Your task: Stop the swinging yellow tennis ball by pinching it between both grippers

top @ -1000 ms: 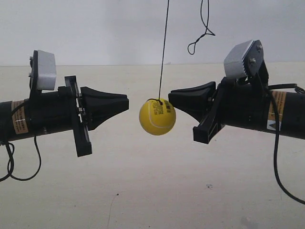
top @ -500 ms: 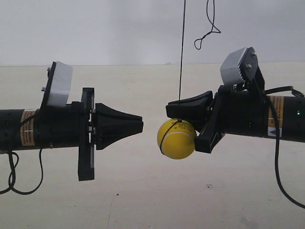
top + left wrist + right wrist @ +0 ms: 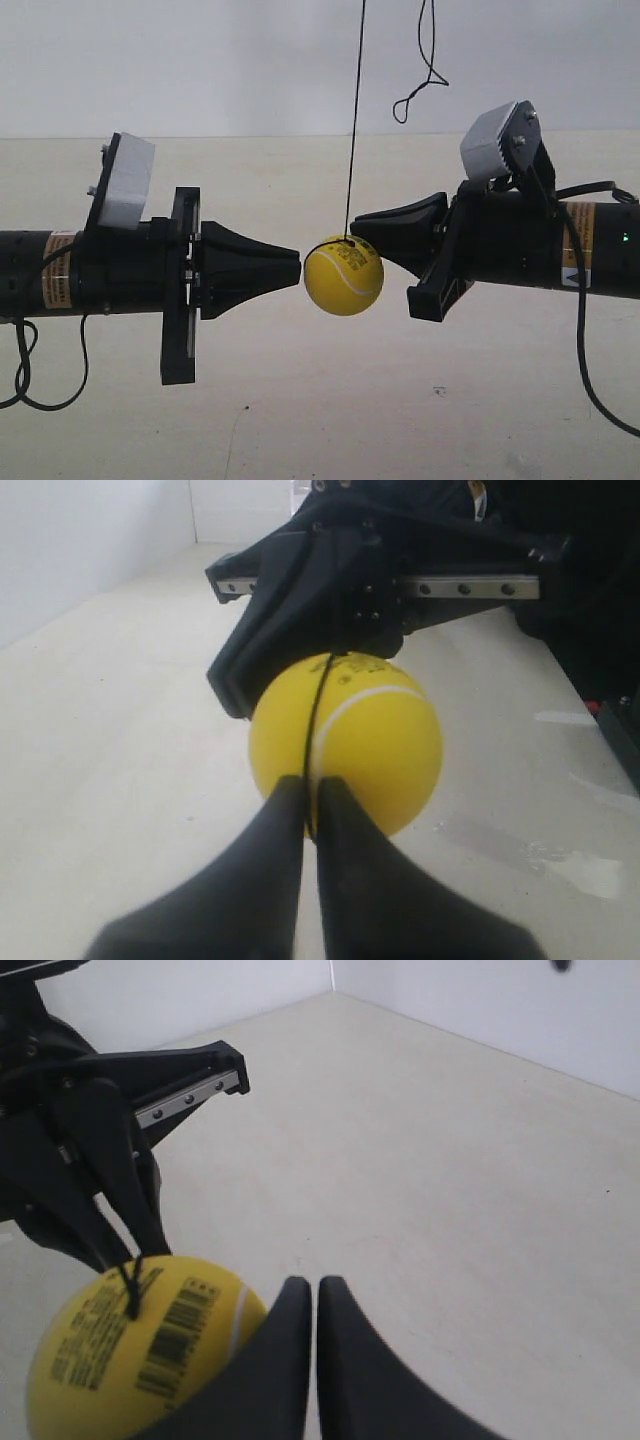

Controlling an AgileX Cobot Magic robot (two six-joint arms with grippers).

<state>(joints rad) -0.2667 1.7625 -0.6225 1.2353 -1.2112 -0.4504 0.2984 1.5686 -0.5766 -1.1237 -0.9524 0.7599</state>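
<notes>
Left gripper point(image 3: 312, 792), jaws closed and empty, is just short of the tennis ball point(image 3: 345, 742); right gripper point(image 3: 303, 1295), likewise closed, sits just beside its opposite, upper side. Pinch nearly made, judged not yet firm.

Left tool point(image 3: 312, 786), right tool point(image 3: 316, 1286): jaws pressed together, level, pointing at each other.

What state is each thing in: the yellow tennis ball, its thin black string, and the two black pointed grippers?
Yellow tennis ball: hanging between the two gripper tips.
Thin black string: taut, almost vertical.
Left gripper: jaws shut, tip at the ball.
Right gripper: jaws shut, tip beside the ball.
</notes>
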